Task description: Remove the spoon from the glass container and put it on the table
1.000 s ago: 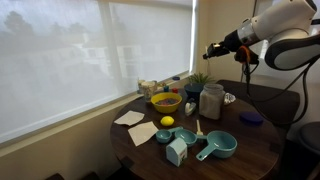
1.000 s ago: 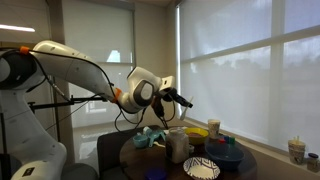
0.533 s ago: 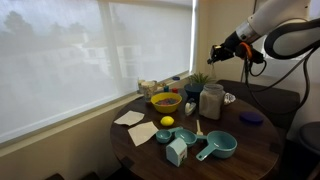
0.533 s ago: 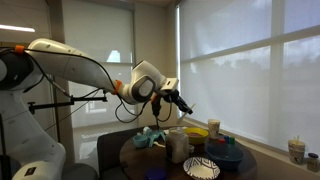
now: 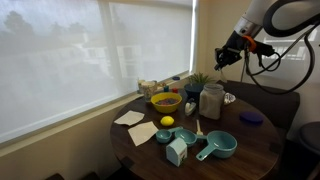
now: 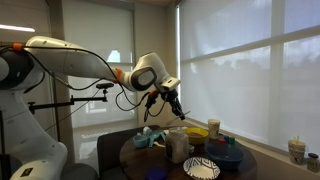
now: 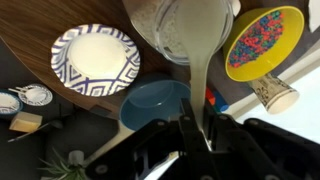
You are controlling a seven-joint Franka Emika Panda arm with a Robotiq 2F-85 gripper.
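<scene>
Wrist view, bottom centre: the end effector [image 7: 200,135] is clenched on the spoon [image 7: 201,90], whose pale handle runs up the frame from between the fingers. Gripped by its upper end, the spoon hangs straight and apparently out of the jar [image 7: 165,25], which stands top centre on the bench [image 7: 30,25]. In an exterior view, upper right, the end effector [image 5: 227,57] hangs well above the jar. Setting down probably requires a sideways shift, toward the plate [image 7: 95,60].

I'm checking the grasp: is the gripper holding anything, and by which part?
The gripper holds the spoon, pinched at the upper end of its handle; the rest hangs down toward the jar.
</scene>
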